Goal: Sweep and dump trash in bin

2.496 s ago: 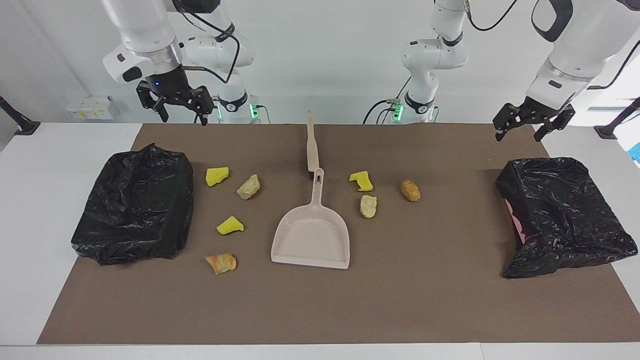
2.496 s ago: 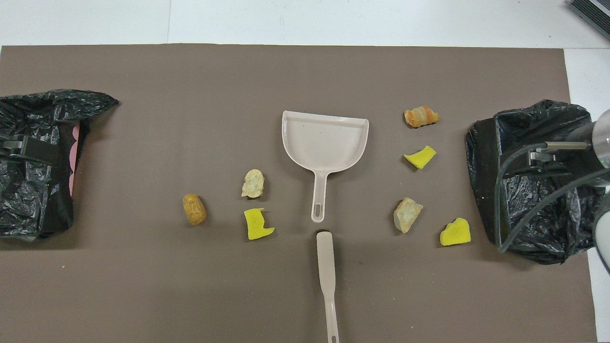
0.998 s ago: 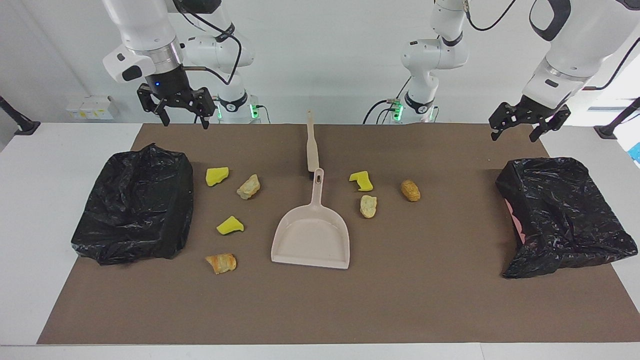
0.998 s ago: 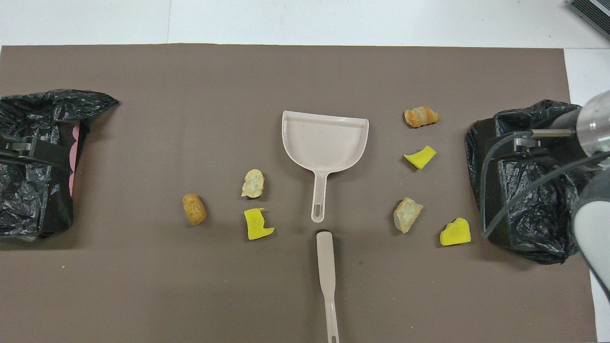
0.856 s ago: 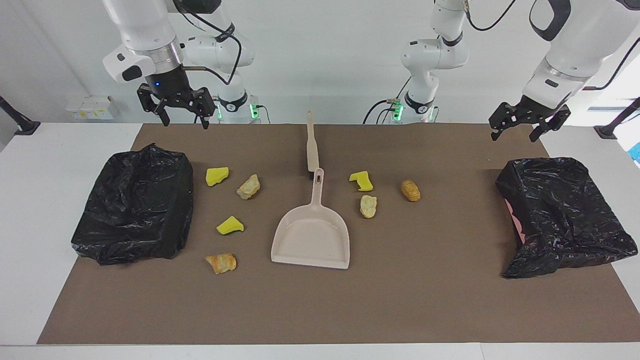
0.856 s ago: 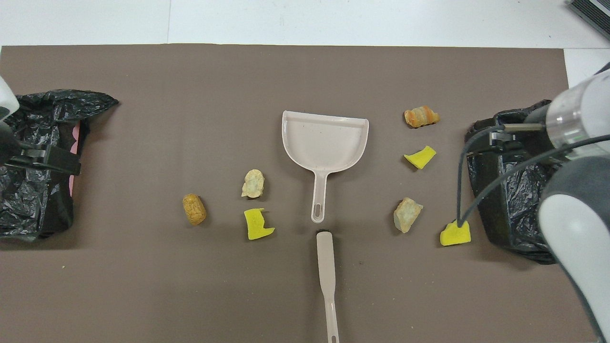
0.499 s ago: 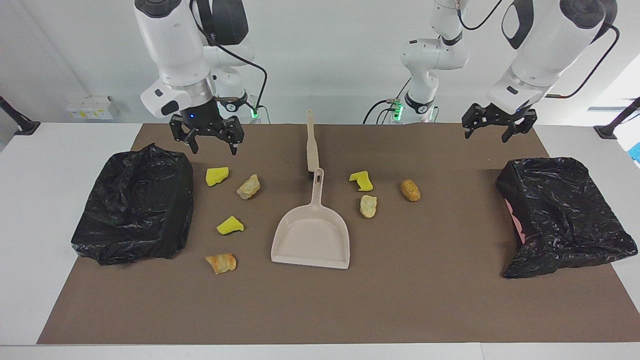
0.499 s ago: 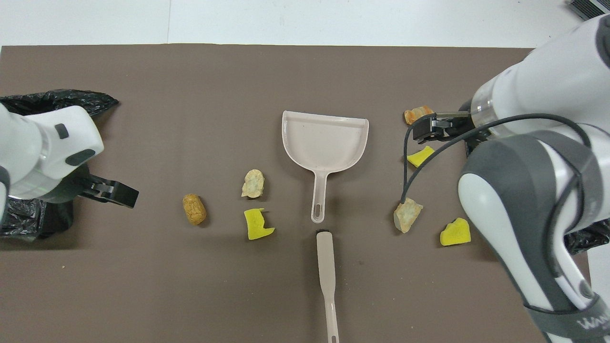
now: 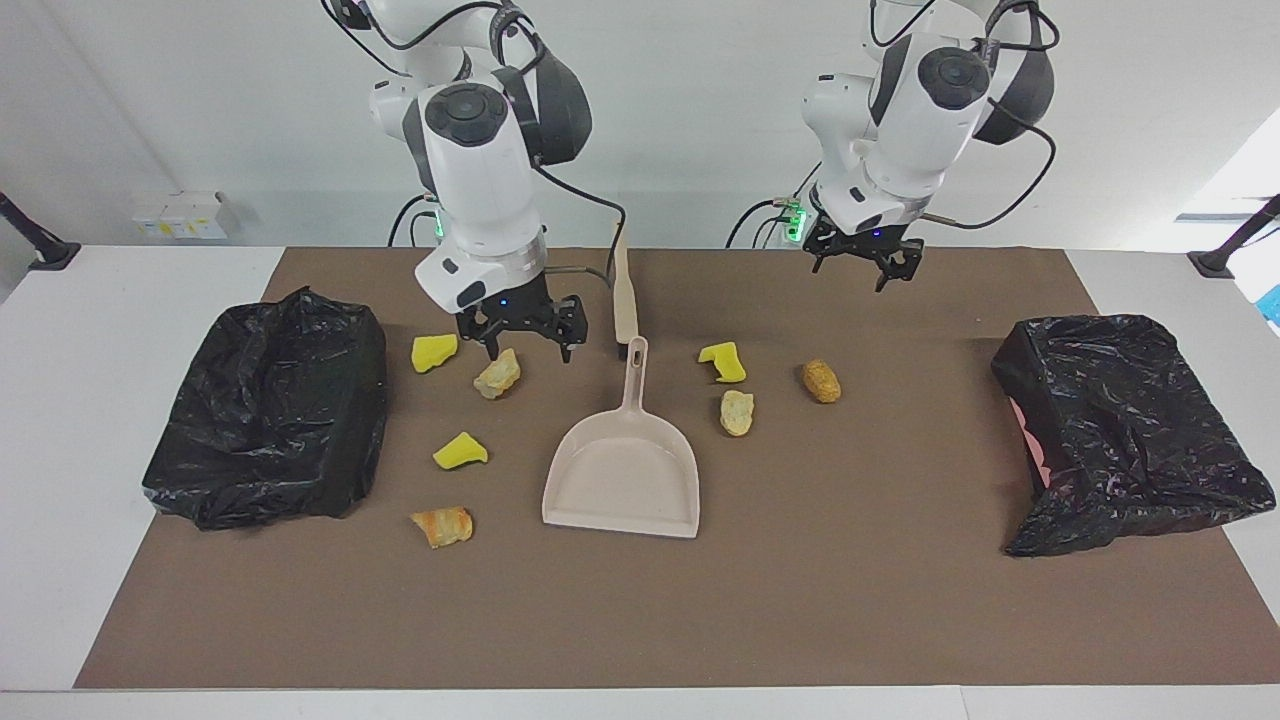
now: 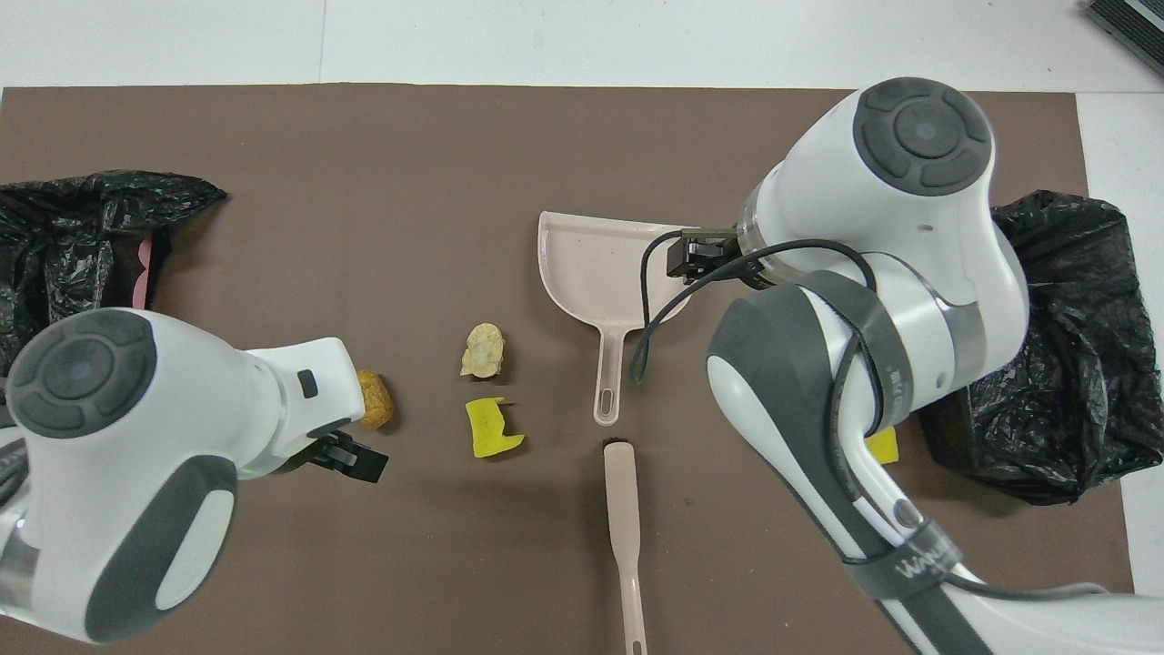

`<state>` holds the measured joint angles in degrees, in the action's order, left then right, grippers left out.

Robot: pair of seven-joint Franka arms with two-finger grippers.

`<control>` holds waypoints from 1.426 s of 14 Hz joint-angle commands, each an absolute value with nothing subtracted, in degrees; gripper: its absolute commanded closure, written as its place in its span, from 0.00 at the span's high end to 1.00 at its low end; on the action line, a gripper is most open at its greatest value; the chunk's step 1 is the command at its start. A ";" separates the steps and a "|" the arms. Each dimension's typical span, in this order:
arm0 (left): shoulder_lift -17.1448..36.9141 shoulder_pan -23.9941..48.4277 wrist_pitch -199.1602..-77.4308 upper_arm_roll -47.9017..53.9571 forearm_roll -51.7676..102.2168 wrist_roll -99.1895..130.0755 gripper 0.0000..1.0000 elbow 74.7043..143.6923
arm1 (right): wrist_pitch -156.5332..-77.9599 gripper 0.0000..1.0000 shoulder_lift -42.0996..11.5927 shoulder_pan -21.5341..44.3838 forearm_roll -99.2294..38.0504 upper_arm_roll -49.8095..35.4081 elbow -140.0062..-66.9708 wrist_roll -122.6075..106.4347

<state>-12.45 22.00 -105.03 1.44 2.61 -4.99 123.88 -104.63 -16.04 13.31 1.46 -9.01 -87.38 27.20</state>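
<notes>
The beige dustpan (image 9: 622,470) lies mid-mat, also in the overhead view (image 10: 618,273), its handle toward the robots. The beige brush (image 9: 625,290) lies in line with that handle (image 10: 623,509). Several trash lumps lie around: yellow foam (image 9: 433,352), a tan chunk (image 9: 497,373), yellow foam (image 9: 460,451) and an orange bread piece (image 9: 441,526) toward the right arm's end; yellow foam (image 9: 723,362), a tan piece (image 9: 737,412) and a brown lump (image 9: 821,381) toward the left arm's end. My right gripper (image 9: 527,348) is open and empty, well above the dustpan's edge. My left gripper (image 9: 866,272) is open and empty over bare mat.
Two bins lined with black bags stand at the mat's ends, one at the right arm's end (image 9: 268,405) and one at the left arm's end (image 9: 1125,430). In the overhead view the arms hide several lumps; the brown lump (image 10: 375,400) shows.
Both arms have swung in from over the bins toward the middle of the mat. The right gripper has come down toward the dustpan's edge. Nothing on the mat has moved.
</notes>
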 commanded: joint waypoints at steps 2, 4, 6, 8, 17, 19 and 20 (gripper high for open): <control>-15.29 27.32 -118.00 0.44 3.69 -4.48 1.00 136.38 | -107.22 1.00 -18.37 15.64 1.14 -9.14 -87.88 32.06; -14.68 30.48 -125.47 0.44 4.74 -3.87 1.00 141.30 | -109.06 1.00 -18.54 17.39 0.97 -9.14 -89.38 33.57; -14.33 34.08 -129.54 0.44 5.10 1.29 1.00 143.69 | -109.95 1.00 -19.68 18.98 0.88 -9.23 -89.82 35.67; -14.33 38.82 -129.99 0.44 5.10 8.57 1.00 143.88 | -111.44 1.00 -21.96 21.87 1.05 -9.14 -89.82 39.18; -13.62 59.67 -142.64 0.44 5.10 41.55 1.00 146.43 | -116.80 0.99 -23.64 24.35 1.05 -9.14 -96.85 42.89; -11.96 61.43 -142.56 0.44 5.10 47.00 1.00 144.42 | -116.72 0.98 -23.12 24.00 1.05 -9.14 -98.08 42.89; -10.39 62.31 -142.30 0.35 5.10 49.81 1.00 142.66 | -116.98 0.96 -22.77 23.73 0.97 -9.23 -99.04 42.89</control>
<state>-12.49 59.92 -141.43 1.50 4.81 45.39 144.71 -115.58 -24.78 24.37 1.37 -8.99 -95.72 41.36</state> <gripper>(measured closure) 0.000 0.009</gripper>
